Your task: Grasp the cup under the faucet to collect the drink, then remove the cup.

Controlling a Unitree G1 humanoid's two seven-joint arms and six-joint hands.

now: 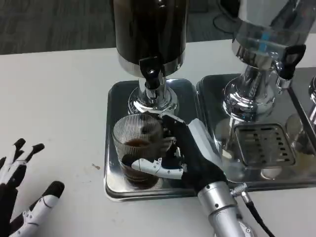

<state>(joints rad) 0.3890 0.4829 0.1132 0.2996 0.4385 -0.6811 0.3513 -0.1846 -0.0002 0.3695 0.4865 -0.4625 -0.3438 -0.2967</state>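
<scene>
A ribbed clear glass cup (137, 150) with dark drink in its bottom stands on the steel tray (114, 98) just in front of the black faucet (151, 72) of the dark drink dispenser (149, 34). My right hand (185, 155) wraps the cup from the right, thumb across its front and fingers behind it. My left hand (19, 195) hovers above the table at the lower left, fingers spread, holding nothing.
A second dispenser (261, 54) with clear liquid and a black tap stands on its own steel tray (212, 89) at the right, with a slotted drip grate (263, 144). White table extends to the left. A small brown spot (95, 166) marks the table.
</scene>
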